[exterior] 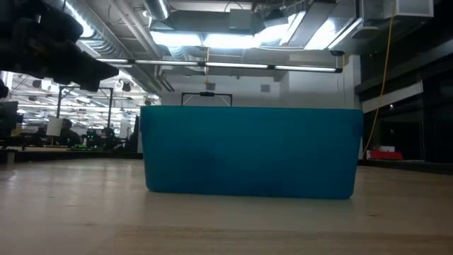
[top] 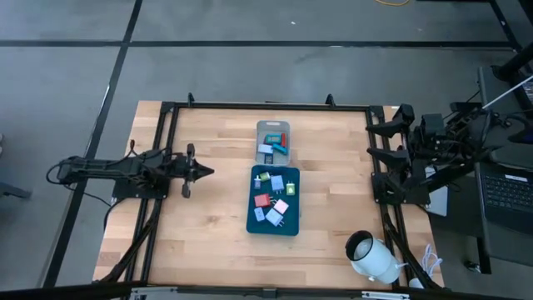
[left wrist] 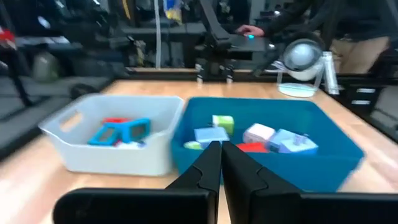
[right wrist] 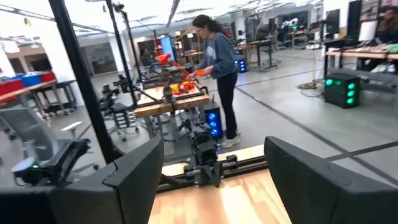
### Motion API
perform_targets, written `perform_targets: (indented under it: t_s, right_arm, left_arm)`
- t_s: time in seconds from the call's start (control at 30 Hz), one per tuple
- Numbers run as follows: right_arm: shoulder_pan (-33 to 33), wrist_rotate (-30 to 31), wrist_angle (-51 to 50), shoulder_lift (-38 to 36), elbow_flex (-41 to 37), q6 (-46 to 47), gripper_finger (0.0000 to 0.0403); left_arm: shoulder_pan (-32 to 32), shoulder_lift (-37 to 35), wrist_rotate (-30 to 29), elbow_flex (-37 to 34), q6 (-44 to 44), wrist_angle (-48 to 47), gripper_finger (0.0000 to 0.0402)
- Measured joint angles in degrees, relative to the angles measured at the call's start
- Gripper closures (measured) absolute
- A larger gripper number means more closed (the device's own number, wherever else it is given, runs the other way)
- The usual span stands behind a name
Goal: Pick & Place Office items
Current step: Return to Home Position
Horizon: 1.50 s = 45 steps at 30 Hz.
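The office items are small coloured blocks and flat pieces. Several lie in the dark-teal tray, among them a green cube, light blue pieces and a red one. A few more, teal, red and light blue, lie in the small grey tray just beyond it. My left gripper is shut and empty, hovering left of both trays and pointing at them. My right gripper is open and empty, with its arm folded at the table's right edge.
A big white cylinder lies on its side near the table's near right corner. A black frame runs round the table top. In the low view the teal tray's wall fills the middle. A person stands far off in the room.
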Motion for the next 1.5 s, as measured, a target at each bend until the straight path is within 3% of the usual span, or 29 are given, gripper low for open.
perform_targets:
  t_s: [0.23, 0.47, 0.53, 0.67, 0.8, 0.93, 1.23, 1.5]
  right_arm:
    - [-2.19, -3.51, -2.79, -0.19, -0.42, 1.76, 0.0118]
    - [-17.95, -19.52, -1.03, 6.20, -3.20, -1.01, 0.0095]
    - [-22.14, -27.53, 2.93, 7.85, -3.90, -3.78, 0.0091]
    - [-30.78, -50.20, 7.25, 12.10, -6.63, -6.18, 0.0092]
    - [-35.15, -62.36, 8.17, 12.20, -10.80, -7.01, 0.0101]
    - [-37.93, -74.57, 13.70, 7.87, -21.63, -5.54, 0.0116]
    - [-39.69, -72.44, 32.45, -13.17, -52.92, 2.56, 0.0137]
    - [-39.65, -63.29, 38.92, -28.26, -72.79, 0.46, 0.0137]
  left_arm:
    - [0.22, 2.29, 3.35, 0.00, -6.93, 0.08, 0.0390]
    - [0.22, 2.32, 3.13, 0.00, -7.81, 0.07, 0.0395]
    - [0.22, 2.32, 3.11, 0.00, -7.81, 0.12, 0.0394]
    - [0.22, 2.32, 3.04, 0.00, -7.83, 0.13, 0.0391]
    - [0.22, 2.32, 3.00, 0.00, -7.81, 0.35, 0.0389]
    - [0.22, 2.32, 3.00, 0.00, -7.83, 0.56, 0.0393]
    - [0.22, 2.32, 3.01, 0.00, -7.83, 0.57, 0.0392]
    - [0.22, 2.32, 3.00, 0.00, -7.83, 0.56, 0.0392]
